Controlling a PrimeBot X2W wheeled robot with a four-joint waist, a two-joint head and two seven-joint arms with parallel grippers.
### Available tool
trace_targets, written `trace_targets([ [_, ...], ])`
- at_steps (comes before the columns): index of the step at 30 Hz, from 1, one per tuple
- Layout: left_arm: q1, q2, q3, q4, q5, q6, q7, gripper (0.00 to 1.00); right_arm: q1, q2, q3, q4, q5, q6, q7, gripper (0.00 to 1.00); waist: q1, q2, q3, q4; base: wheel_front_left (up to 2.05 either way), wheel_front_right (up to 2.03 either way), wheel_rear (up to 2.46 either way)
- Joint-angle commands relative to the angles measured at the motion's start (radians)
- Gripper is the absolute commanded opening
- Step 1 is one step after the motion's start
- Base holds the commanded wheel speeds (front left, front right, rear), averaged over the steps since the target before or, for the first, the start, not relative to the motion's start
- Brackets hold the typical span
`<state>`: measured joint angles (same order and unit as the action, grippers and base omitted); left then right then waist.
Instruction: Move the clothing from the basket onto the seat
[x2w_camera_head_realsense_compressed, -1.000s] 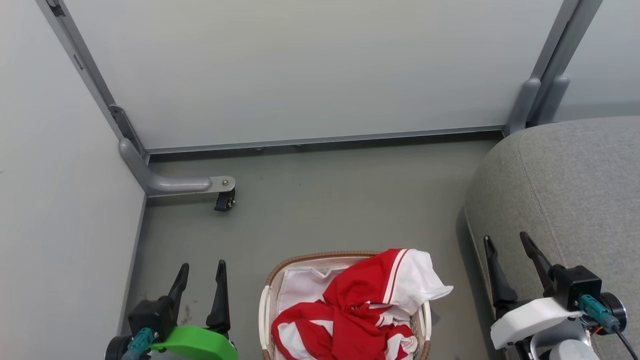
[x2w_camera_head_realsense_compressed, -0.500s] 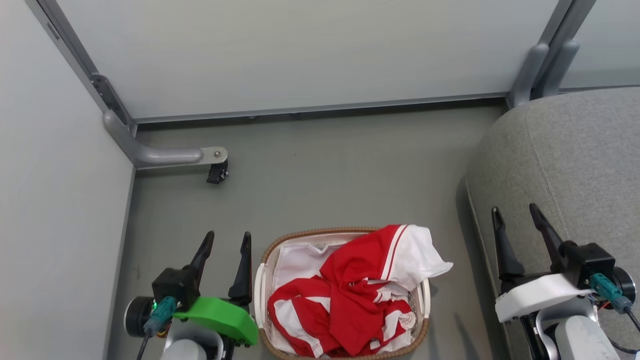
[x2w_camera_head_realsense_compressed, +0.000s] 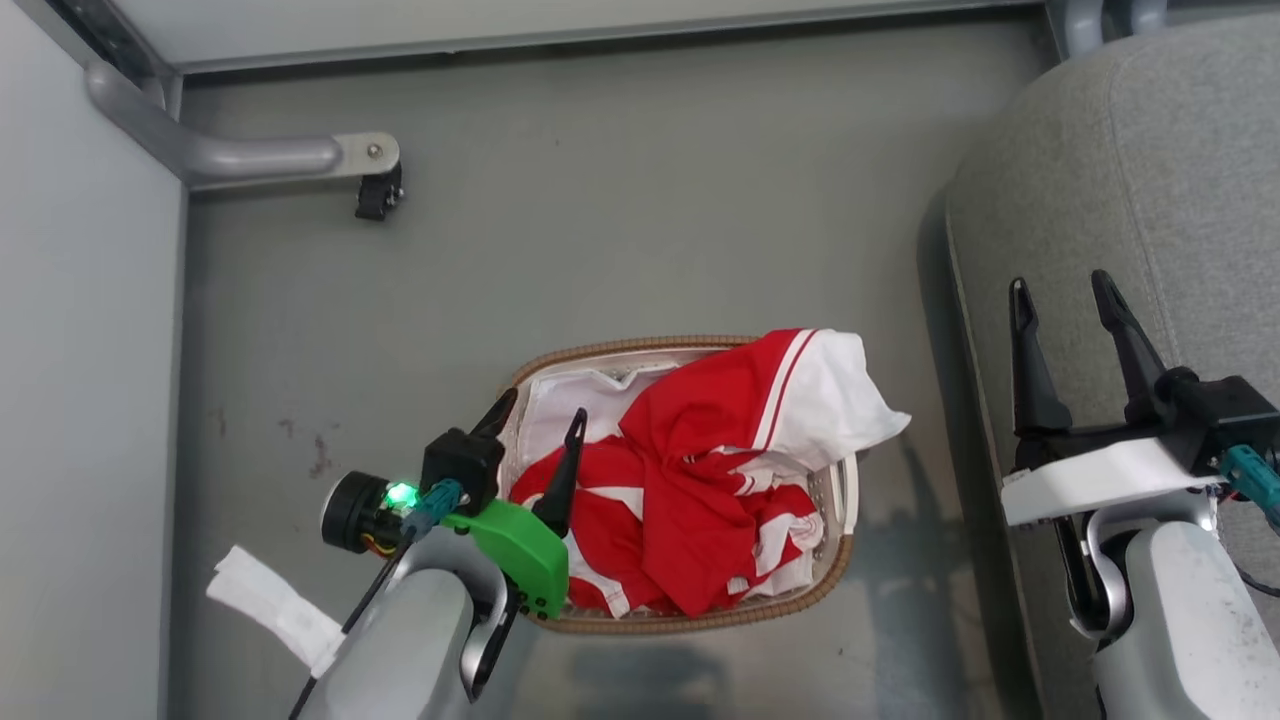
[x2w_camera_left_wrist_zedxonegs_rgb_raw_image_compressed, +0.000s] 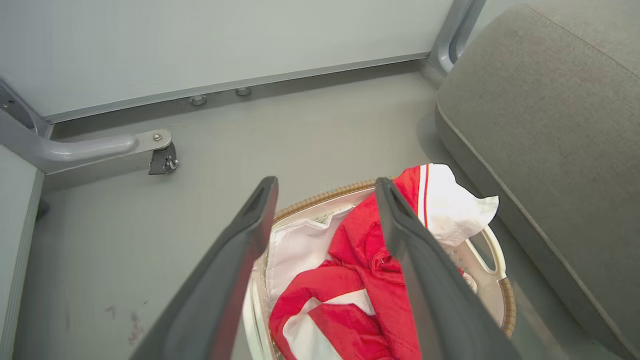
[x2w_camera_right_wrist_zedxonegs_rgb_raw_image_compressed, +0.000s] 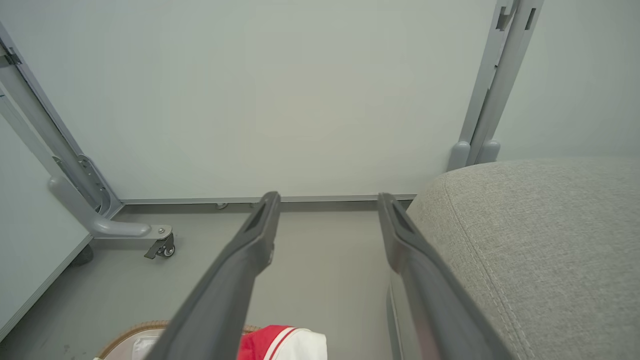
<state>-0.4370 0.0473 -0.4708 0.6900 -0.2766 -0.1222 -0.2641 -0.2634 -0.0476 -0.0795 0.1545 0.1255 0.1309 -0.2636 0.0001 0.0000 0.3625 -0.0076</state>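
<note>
The red clothing with white panels lies bunched in the oval basket, and one white sleeve hangs over the right rim. My left gripper is open over the basket's left part, its fingers straddling the white liner and the garment's edge, holding nothing. The left wrist view looks down past the left gripper at the clothing and the woven rim. My right gripper stands open and empty over the left edge of the grey seat.
The basket sits on a grey floor between a pale partition wall on the left and the seat on the right. A metal foot with a caster juts out at the far left. A white tag hangs by my left forearm.
The head camera has tipped downward, shifting the whole picture. My left gripper has swung right, from beside the basket to over its left rim. The right gripper stays by the seat.
</note>
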Motion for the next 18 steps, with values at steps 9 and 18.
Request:
trace_targets([
  [9, -0.18, 0.006, -0.207, 0.151, -0.023, -0.008, -0.001, 1.0, -0.101, -0.004, 0.006, -0.033, 0.046, 0.0, -0.002, 1.0, -0.0001, 0.0, 0.272, -0.096, 0.0, 0.0, 0.0],
  [18, -0.283, 0.007, -0.368, 0.303, -0.085, -0.01, 0.044, 1.0, -0.164, -0.004, 0.022, -0.054, 0.087, 0.0, -0.002, 1.0, -0.0001, 0.0, 0.403, -0.147, 0.0, 0.0, 0.0],
])
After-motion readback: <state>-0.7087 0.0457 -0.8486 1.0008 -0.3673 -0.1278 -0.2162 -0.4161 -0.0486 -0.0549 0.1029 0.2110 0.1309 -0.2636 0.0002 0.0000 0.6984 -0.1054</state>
